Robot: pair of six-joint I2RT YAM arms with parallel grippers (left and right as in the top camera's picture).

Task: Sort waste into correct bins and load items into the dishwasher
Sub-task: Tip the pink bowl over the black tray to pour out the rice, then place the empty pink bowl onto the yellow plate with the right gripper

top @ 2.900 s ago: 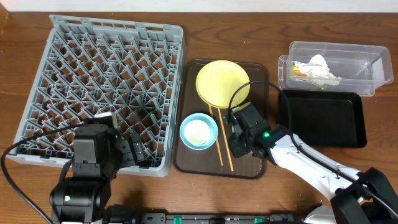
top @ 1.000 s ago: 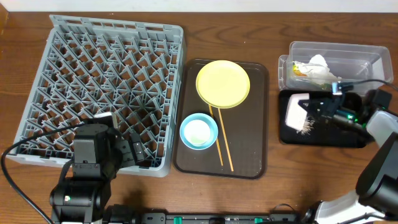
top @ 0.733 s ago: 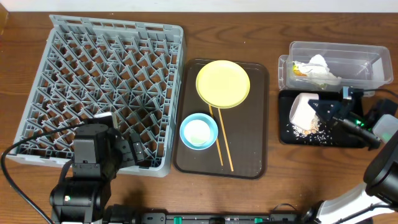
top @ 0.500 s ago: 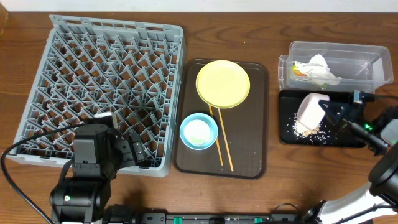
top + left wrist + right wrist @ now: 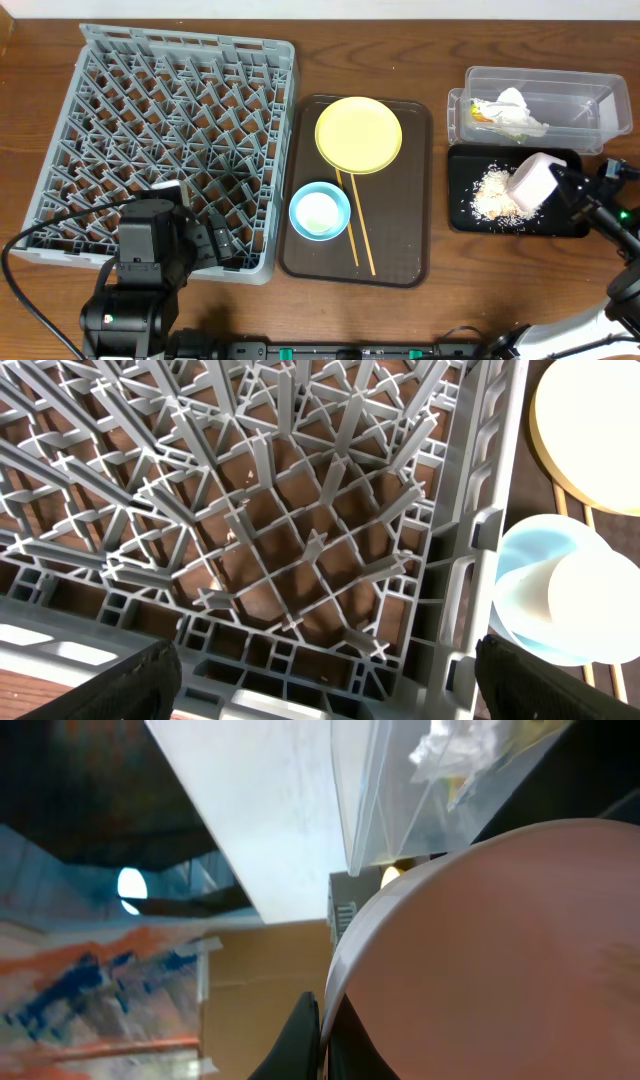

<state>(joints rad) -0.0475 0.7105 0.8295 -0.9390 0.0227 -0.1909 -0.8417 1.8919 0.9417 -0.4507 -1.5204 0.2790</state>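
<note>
The right tool [image 5: 563, 190] pinches the white bowl [image 5: 530, 182] by its rim, tipped over the black tray [image 5: 565, 226] beside loose crumbs [image 5: 491, 196]; stiff, glossy, likely slippery; the left tool [image 5: 330, 680] gapes wide above the grey rack [image 5: 300, 510].

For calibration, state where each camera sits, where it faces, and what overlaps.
Overhead: above the table, facing straight down; shows the left arm, and the right gripper holding the white bowl.
Left wrist: low over the grey rack corner, facing down; its open fingers at the bottom corners.
Right wrist: tipped, close against the white bowl, clear tub above; both fingers show.
Shared: overhead and left wrist both show the blue bowl.
</note>
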